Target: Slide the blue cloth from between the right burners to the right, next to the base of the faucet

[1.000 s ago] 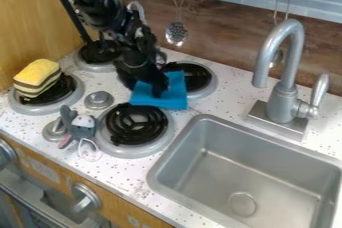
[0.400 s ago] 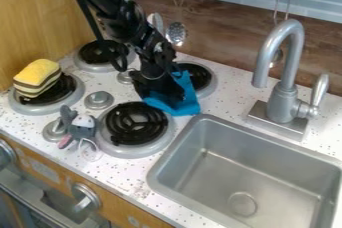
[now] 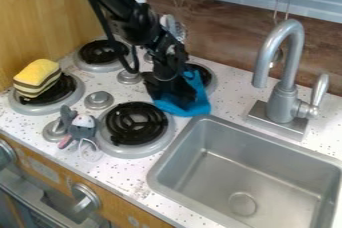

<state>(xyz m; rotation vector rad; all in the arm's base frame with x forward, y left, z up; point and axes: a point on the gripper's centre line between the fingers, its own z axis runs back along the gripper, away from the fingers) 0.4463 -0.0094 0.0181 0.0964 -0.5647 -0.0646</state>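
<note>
Speckled counter [image 3: 127,172]: blue cloth [image 3: 198,106] at gripper [image 3: 179,101], corner toward sink [image 3: 224,172], long axis unclear.

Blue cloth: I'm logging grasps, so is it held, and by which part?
The gripper meets the blue cloth around its middle; whether it pinches or only presses can't be told.

blue cloth [image 3: 198,107] shifted twd sink [image 3: 234,174], more bunched | arm [image 3: 131,22] shifted same dir.
</note>
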